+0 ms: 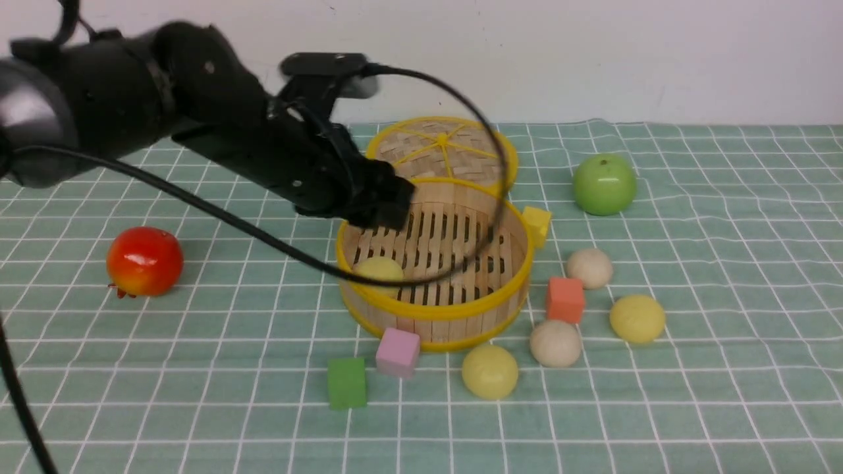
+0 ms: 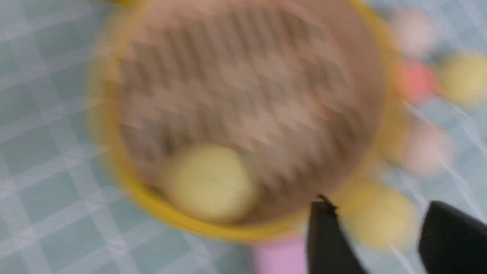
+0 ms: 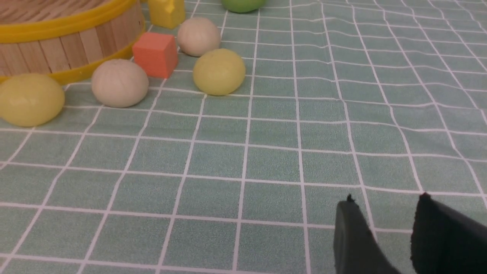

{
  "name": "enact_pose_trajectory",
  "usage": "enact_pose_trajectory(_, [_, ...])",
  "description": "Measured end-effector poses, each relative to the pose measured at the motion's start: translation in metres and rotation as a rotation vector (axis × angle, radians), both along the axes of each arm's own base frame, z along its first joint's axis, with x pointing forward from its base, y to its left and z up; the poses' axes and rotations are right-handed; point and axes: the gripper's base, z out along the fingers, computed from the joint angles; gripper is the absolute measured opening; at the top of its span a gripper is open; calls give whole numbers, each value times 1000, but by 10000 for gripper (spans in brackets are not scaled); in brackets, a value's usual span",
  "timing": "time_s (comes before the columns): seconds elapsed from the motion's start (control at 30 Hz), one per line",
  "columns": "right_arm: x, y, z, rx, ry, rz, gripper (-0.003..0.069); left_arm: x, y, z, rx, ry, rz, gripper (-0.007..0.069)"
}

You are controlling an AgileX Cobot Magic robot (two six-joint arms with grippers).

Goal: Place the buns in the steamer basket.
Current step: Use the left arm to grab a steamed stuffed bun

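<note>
The steamer basket point(image 1: 435, 313) stands mid-table, and one pale yellow bun point(image 1: 379, 270) lies on its slatted floor by the near-left wall. My left gripper point(image 1: 385, 204) hovers over the basket's far-left rim. In the blurred left wrist view it point(image 2: 380, 205) is open and empty, with that bun point(image 2: 207, 182) inside the basket point(image 2: 110, 152). On the cloth in front and to the right lie two yellow buns point(image 1: 489, 372) point(image 1: 637, 318) and two cream buns point(image 1: 555, 343) point(image 1: 589, 268). My right gripper point(image 3: 386, 198) is open and empty, low over bare cloth, well short of the nearest yellow bun point(image 3: 218, 71).
The woven lid point(image 1: 441, 148) lies behind the basket. A green apple point(image 1: 604, 184) sits at back right, a red fruit point(image 1: 144, 261) at left. Yellow point(image 1: 537, 224), orange point(image 1: 565, 299), pink point(image 1: 397, 352) and green point(image 1: 347, 382) cubes ring the basket. The left arm's cable loops over it.
</note>
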Motion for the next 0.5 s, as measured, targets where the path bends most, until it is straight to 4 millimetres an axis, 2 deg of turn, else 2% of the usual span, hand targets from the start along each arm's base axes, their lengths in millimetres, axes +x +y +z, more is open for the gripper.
enact_pose_trajectory(0.03, [0, 0, 0, 0, 0, 0, 240, -9, -10, 0, 12, 26, -46, 253])
enact_pose_trajectory(0.1, [0, 0, 0, 0, 0, 0, 240, -31, -42, -10, 48, 81, -166, 155])
enact_pose_trajectory(0.2, [0, 0, 0, 0, 0, 0, 240, -47, -74, -31, 98, 120, -265, 84])
enact_pose_trajectory(0.3, [0, 0, 0, 0, 0, 0, 240, -48, -91, -53, 140, 126, -280, 90])
enact_pose_trajectory(0.33, [0, 0, 0, 0, 0, 0, 240, -47, -92, -54, 142, 126, -278, 93])
enact_pose_trajectory(0.37, [0, 0, 0, 0, 0, 0, 240, -42, -95, -67, 162, 125, -254, 125])
enact_pose_trajectory(0.5, [0, 0, 0, 0, 0, 0, 240, -30, -94, -85, 188, 118, -196, 219])
